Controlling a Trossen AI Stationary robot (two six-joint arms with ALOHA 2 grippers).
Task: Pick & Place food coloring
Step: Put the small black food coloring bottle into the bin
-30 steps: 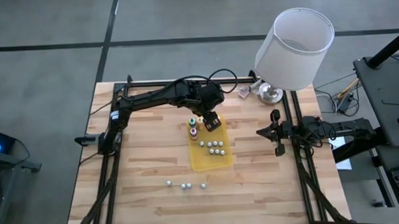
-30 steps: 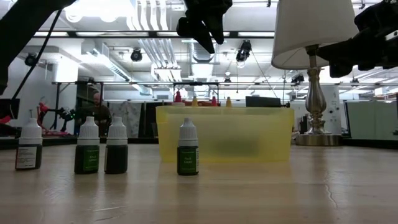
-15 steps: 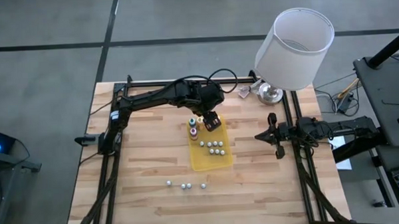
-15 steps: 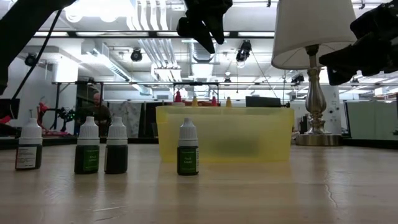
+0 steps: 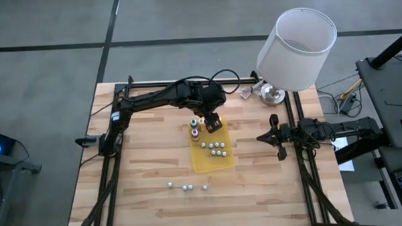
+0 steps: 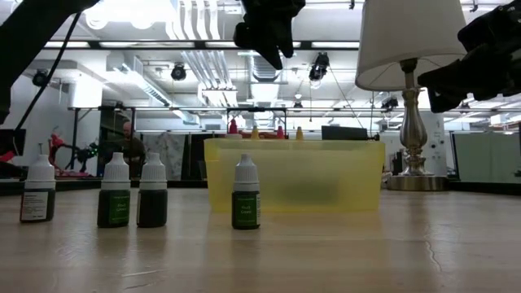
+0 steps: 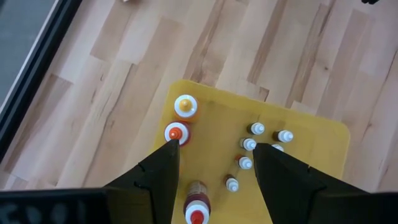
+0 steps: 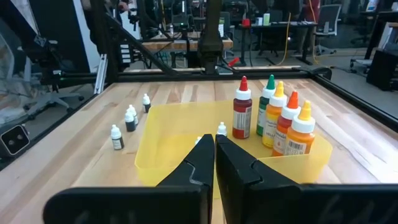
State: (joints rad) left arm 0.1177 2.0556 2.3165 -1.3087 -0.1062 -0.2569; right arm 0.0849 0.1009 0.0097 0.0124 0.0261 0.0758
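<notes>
Five food coloring bottles (image 8: pixel 273 116) upright, red, green, yellow, orange caps, left gripper (image 5: pixel 212 123) released, right gripper (image 5: pixel 277 136) clenched

Grey floor (image 5: pixel 44 38), white-shaded lamp (image 5: pixel 296 39), possibly ducted ceiling (image 6: pixel 195 57), distant desks (image 8: pixel 273 28)

No readable text

The small white-capped dark dropper bottles (image 6: pixel 247 194) on the pale wooden tabletop (image 6: pixel 326 252) carry labels, but their print is too small to make out.
</notes>
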